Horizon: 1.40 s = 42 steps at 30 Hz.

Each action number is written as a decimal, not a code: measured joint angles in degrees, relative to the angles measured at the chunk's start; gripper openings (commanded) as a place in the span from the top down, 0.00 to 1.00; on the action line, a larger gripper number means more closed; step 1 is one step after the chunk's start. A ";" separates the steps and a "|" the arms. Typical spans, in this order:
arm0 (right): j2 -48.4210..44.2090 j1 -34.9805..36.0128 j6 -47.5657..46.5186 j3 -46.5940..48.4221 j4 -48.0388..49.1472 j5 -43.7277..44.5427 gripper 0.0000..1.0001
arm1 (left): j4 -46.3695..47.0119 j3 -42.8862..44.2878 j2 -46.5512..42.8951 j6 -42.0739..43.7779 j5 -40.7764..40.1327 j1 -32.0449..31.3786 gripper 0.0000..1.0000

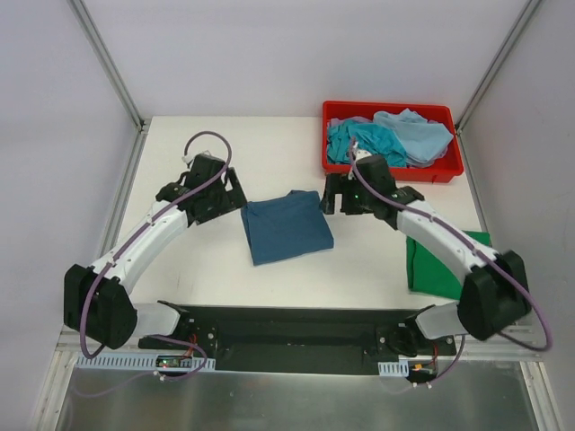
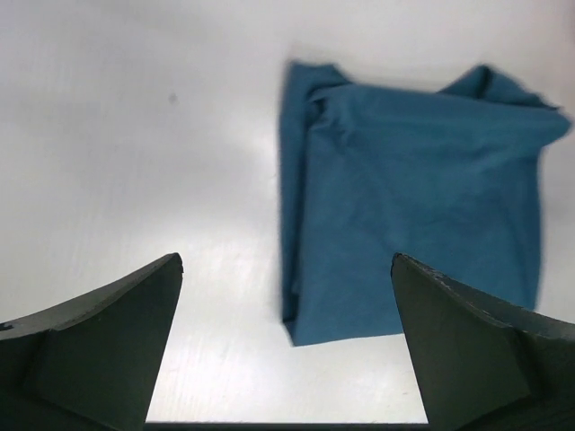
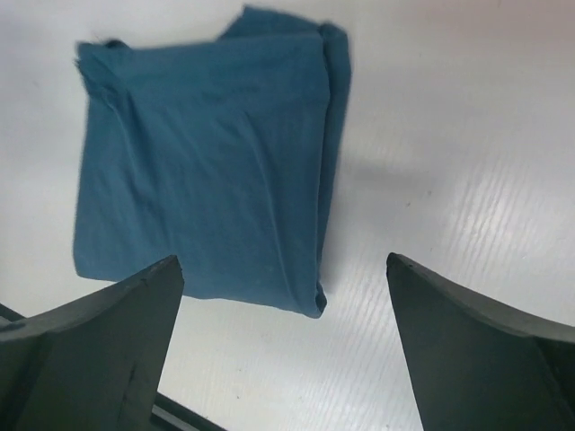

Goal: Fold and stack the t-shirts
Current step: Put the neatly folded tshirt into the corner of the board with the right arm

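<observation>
A dark teal-blue t-shirt (image 1: 286, 227) lies folded into a rough square at the middle of the table; it also shows in the left wrist view (image 2: 413, 197) and the right wrist view (image 3: 207, 171). A bright green t-shirt (image 1: 442, 263) lies folded at the right edge, partly under the right arm. Turquoise (image 1: 367, 142) and pale blue (image 1: 415, 131) shirts lie crumpled in the red bin. My left gripper (image 1: 232, 193) is open and empty, just left of the blue shirt. My right gripper (image 1: 331, 193) is open and empty, just above the shirt's far right corner.
The red plastic bin (image 1: 393, 171) stands at the back right of the white table (image 1: 198, 260). Metal frame posts rise at the back corners. The arm bases sit on a black plate (image 1: 287, 337) at the near edge.
</observation>
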 measured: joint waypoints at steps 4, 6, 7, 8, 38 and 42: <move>12.52 1.31 1.36 6.67 -6.36 0.48 0.12 | -1.44 -7.26 -2.10 -0.94 0.24 2.27 0.01; 19.12 2.36 1.77 11.19 -8.87 1.18 0.17 | -2.08 -9.40 -3.02 -1.27 0.70 2.93 0.01; 21.38 2.73 1.92 12.70 -9.49 1.55 0.22 | -2.19 -10.05 -3.34 -1.36 0.87 2.97 0.01; 24.17 3.41 2.27 14.53 -10.03 2.12 0.24 | -2.29 -10.60 -3.63 -1.49 1.16 2.95 0.01; 30.93 17.68 7.67 11.28 -5.29 22.38 1.00 | -2.36 -11.28 -1.60 -1.73 3.91 3.34 0.01; 23.76 18.10 3.54 6.84 -10.86 32.09 1.00 | -2.34 -11.37 -2.34 -1.73 3.82 3.34 0.01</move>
